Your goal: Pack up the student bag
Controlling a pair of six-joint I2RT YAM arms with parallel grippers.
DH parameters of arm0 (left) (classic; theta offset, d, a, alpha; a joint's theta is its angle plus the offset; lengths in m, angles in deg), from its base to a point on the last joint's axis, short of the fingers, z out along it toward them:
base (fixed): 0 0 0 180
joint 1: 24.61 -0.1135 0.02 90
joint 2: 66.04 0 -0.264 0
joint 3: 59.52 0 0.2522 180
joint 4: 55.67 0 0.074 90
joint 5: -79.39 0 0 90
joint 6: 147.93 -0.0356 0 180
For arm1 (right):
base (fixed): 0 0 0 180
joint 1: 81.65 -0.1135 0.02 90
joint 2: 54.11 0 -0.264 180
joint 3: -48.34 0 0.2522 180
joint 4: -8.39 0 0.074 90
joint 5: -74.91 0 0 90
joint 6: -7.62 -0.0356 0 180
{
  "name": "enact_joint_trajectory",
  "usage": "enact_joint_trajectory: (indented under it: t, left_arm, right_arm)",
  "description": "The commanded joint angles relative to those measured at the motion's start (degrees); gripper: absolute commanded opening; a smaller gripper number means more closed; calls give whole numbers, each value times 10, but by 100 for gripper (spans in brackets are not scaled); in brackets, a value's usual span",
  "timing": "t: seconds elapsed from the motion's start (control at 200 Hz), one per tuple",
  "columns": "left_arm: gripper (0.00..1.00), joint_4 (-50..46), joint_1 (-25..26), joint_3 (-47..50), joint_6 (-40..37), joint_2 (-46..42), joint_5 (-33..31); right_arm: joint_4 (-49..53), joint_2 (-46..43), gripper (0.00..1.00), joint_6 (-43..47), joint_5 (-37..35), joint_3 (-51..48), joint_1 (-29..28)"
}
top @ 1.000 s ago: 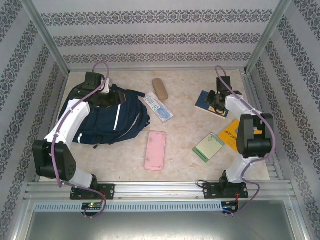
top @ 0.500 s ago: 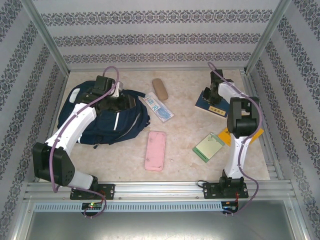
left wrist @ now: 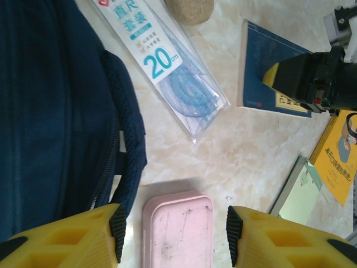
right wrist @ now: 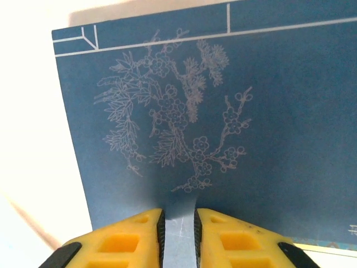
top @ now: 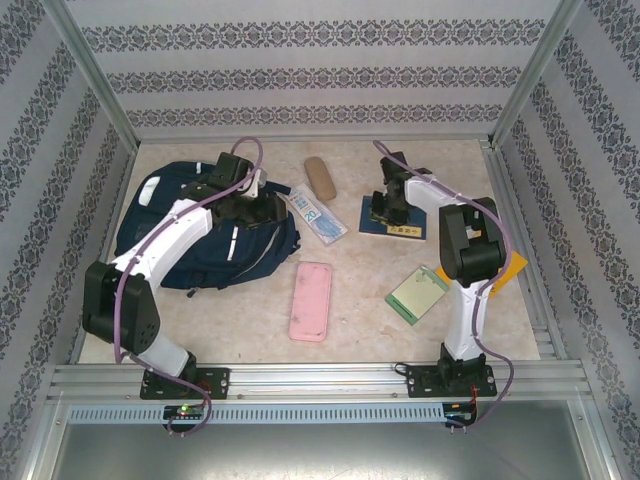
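In the overhead view your student bag (top: 190, 240) lies on the left side of the counter (top: 370, 325), at the middle left of the frame, with its pale strips facing up. Your left fingers (left wrist: 78, 237) hover over the bag's right edge. They stand wide apart and hold nothing.

In the left wrist view the navy fabric runs down the left side. One finger sits over the bag's zip edge at the lower left and the other over bare counter at the lower right. The top end of the pink case (left wrist: 178, 229) shows between them.

Just beside the bag on its right lies the clear ruler packet (top: 316, 214), set on a slant, with a tan pouch (top: 320, 177) above it toward the top centre. The pink case lies lower, near the bottom centre, apart from the bag.

Right of centre, your right fingers (right wrist: 128, 243) are pressed down on top of the blue book (top: 400, 222), well apart from the bag. In the right wrist view the flowered cover lies under the two yellow tips. At the lower right lie a green notebook (top: 417, 293) and a yellow book (left wrist: 340, 156).
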Motion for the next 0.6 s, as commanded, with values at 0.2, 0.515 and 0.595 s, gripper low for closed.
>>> enact_joint_trajectory:
  t: [0.2, 0.515, 0.595]
  left_arm:
    - [52, 31, 68, -71, 9, 82, -9]
    - [52, 2, 114, -168, -1, 173, -16]
    - [52, -2, 117, -173, -1, 177, -18]
  right_arm:
    - [13, -87, 34, -9, 24, -4, 13]
    - [37, -7, 33, 6, 17, 88, 62]
    - [41, 35, 32, -7, 20, 139, 54]
